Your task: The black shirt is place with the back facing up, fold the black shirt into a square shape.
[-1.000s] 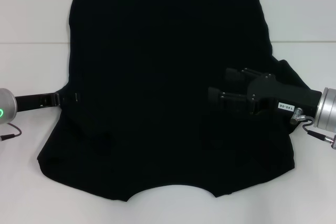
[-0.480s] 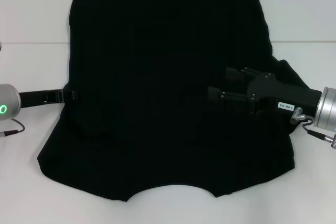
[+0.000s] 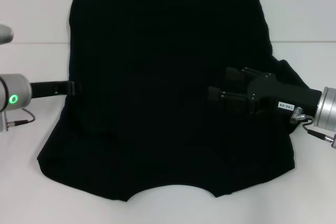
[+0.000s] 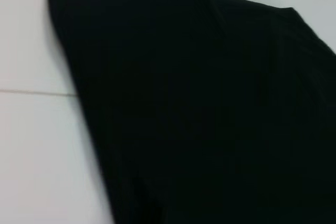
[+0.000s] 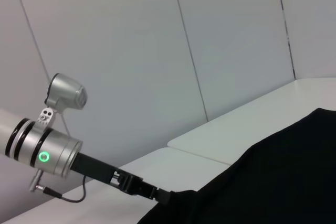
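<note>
White worktop [image 3: 31, 182] carries the black shirt [image 3: 157, 77], spread flat. Right hand [image 3: 218, 97], labelled "140-06", hovers spread above it. Left hand [image 3: 73, 87] meets its edge; grip unclear.

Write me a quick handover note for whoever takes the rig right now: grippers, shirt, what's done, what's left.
Left gripper: at the left edge of the large matte black fabric T-shirt, level with its middle.
Right gripper: over the shirt's right half, fingers pointing inward.
Shirt: lies on the white table, neckline curve toward the robot.
Done: the shirt is spread flat.
Left: folding it into a square.
</note>
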You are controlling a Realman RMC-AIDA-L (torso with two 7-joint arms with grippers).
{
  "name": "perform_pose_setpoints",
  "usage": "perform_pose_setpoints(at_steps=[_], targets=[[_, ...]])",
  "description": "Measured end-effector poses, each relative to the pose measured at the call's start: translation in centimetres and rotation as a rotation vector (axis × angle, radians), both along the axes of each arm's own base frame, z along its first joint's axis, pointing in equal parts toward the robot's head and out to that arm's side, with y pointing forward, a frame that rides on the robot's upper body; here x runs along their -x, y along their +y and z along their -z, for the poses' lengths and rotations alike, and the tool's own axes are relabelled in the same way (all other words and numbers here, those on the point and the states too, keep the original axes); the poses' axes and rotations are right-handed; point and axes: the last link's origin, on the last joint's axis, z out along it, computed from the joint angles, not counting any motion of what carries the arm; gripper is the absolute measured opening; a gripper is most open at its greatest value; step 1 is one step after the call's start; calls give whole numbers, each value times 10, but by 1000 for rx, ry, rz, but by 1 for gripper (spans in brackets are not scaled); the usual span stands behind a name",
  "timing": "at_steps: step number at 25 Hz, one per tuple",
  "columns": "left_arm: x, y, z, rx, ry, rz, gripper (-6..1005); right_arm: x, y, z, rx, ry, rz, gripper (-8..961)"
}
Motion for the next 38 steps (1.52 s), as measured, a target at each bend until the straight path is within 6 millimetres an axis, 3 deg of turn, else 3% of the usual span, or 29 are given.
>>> perform_pose_setpoints(at_steps=[12, 18, 25, 32, 38], targets=[[-42, 16, 31, 81, -23, 80, 6, -2, -1, 1, -1, -3, 3, 924], [-59, 13, 46, 124, -66, 111, 23, -2, -1, 1, -4, -3, 3, 923], [-61, 11, 45, 113, -120, 109, 224, -3, 2, -4, -24, 3, 12, 923], [-62, -3, 35, 167, -223, 158, 396, -9, 8, -17, -50, 28, 62, 923], [-69, -43, 25, 165, -354, 494, 594, -28, 20, -41, 8, 60, 294, 923]])
